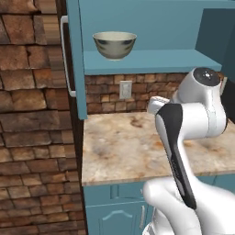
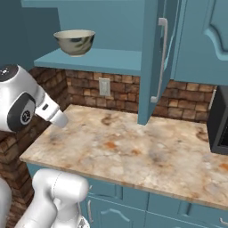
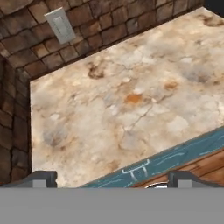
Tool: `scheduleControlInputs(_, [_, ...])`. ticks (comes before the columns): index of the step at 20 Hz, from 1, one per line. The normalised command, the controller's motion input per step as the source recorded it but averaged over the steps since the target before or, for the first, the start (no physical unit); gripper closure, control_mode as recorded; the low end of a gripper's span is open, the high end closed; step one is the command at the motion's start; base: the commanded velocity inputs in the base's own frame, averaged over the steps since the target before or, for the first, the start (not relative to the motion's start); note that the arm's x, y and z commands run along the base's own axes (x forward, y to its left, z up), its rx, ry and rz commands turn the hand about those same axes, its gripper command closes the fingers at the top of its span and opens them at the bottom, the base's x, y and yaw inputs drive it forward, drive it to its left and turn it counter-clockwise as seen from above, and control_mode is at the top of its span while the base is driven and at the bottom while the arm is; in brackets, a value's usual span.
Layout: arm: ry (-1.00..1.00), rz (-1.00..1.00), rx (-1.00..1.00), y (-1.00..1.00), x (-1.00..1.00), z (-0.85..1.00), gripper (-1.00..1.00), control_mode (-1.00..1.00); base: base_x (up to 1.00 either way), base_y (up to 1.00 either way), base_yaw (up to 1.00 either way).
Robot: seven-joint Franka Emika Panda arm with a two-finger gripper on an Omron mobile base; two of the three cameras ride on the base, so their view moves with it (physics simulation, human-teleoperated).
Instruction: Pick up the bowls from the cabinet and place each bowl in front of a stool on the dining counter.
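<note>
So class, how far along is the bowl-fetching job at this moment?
Done: the teal-blue wall cabinet stands open. In hand: nothing; the open gripper looks down at the marbled stone counter. Left: the beige-olive ceramic bowl sits on the shelf, unpicked and unplaced.

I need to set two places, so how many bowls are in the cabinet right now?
1. A beige bowl with dark markings stands on the shelf of the open cabinet, toward its left end. Another may be hidden beyond the part of the shelf in view.
</note>
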Motion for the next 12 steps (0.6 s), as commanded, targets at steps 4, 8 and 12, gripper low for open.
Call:
scheduleControlInputs(4, [-0.03, -0.33, 0.04, 0.05, 0.11, 0.48, -1.0, -1.0, 0.0, 0.0, 0.0])
scheduleControlInputs(8, [-0.06, -0.22, 0.35, -0.02, 0.06, 0.4, -1.0, -1.0, 0.0, 0.0, 0.0])
scheduleControlInputs(12, [-0.02, -0.27, 0.4, 0.0, 0.21, 0.19, -1.0, -1.0, 0.0, 0.0, 0.0])
